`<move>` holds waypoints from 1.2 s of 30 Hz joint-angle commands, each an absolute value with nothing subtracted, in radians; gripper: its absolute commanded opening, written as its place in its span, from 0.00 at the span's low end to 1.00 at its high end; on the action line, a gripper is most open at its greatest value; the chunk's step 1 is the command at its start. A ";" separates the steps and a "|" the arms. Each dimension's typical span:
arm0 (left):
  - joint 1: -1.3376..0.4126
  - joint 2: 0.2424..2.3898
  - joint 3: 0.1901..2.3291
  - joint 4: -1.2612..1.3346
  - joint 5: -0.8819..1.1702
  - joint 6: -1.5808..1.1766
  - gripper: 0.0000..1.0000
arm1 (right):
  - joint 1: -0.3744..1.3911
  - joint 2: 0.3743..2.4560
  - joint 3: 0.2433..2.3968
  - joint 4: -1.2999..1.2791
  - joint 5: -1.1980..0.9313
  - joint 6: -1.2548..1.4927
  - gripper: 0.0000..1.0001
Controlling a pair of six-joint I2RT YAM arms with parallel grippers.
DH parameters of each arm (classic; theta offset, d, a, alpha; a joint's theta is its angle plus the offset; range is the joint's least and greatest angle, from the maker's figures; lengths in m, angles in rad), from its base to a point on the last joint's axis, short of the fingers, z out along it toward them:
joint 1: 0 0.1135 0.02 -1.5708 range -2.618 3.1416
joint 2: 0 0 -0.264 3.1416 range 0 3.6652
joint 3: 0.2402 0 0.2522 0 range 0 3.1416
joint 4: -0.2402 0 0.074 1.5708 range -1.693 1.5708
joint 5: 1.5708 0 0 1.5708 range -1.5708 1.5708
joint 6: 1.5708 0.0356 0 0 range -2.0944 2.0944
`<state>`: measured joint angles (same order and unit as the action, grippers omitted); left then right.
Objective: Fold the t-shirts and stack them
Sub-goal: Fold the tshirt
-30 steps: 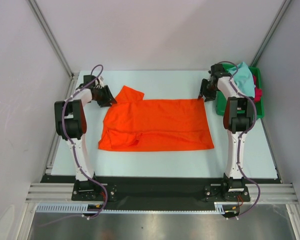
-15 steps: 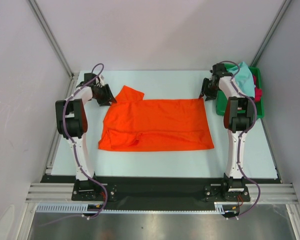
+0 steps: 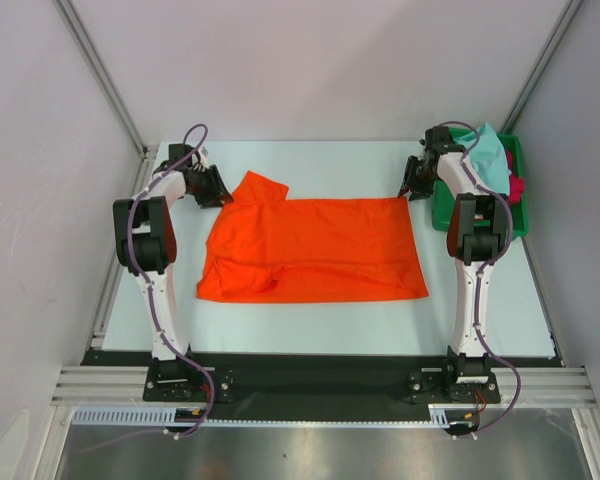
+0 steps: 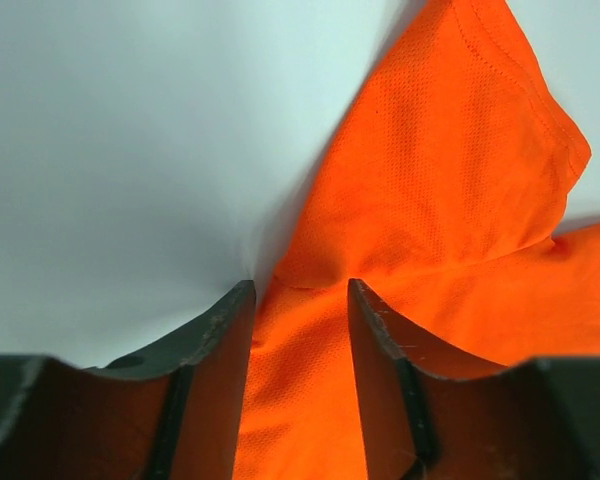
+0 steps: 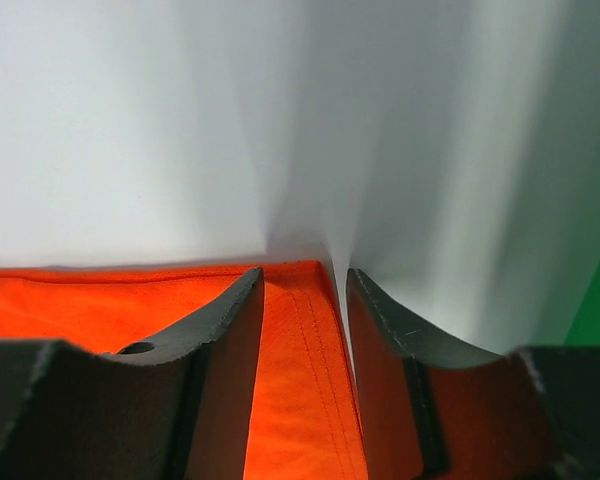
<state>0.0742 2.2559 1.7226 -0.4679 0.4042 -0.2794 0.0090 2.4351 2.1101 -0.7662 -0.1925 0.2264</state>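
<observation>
The bright orange t-shirt [image 3: 315, 250] lies spread flat mid-table, with one sleeve [image 4: 430, 200] sticking out at its far left. My left gripper [image 3: 223, 198] is down at that sleeve's base. Its jaws [image 4: 300, 290] stand apart, with orange cloth lying between the fingers [image 4: 210, 350]. At the shirt's far right corner sits my right gripper [image 3: 404, 192], open [image 5: 303, 275] astride the stitched hem [image 5: 310, 340]. A light teal t-shirt [image 3: 488, 160] and a crimson red one [image 3: 516, 187] are heaped at the far right.
A green plastic tray [image 3: 521, 215] holding the teal and red shirts stands at the table's far right edge, just behind my right arm. Grey enclosure walls close in the table on the left, back and right.
The right jaws have narrowed a little around the hem corner. The left arm has shifted very slightly; the shirt lies as before.
</observation>
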 commanded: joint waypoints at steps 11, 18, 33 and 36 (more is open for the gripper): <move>0.083 2.327 1.802 -0.479 0.433 -0.281 0.23 | 0.008 2.505 2.195 -0.808 -0.218 0.225 0.31; 0.084 2.338 1.825 -0.479 0.440 -0.290 0.00 | 0.008 2.514 2.215 -0.821 -0.225 0.225 0.00; 0.115 2.299 1.784 -0.414 0.460 -0.353 0.00 | -0.028 2.427 2.183 -0.762 -0.186 0.262 0.00; 0.117 2.295 1.784 -0.411 0.469 -0.357 0.01 | -0.026 2.413 2.174 -0.738 -0.199 0.276 0.00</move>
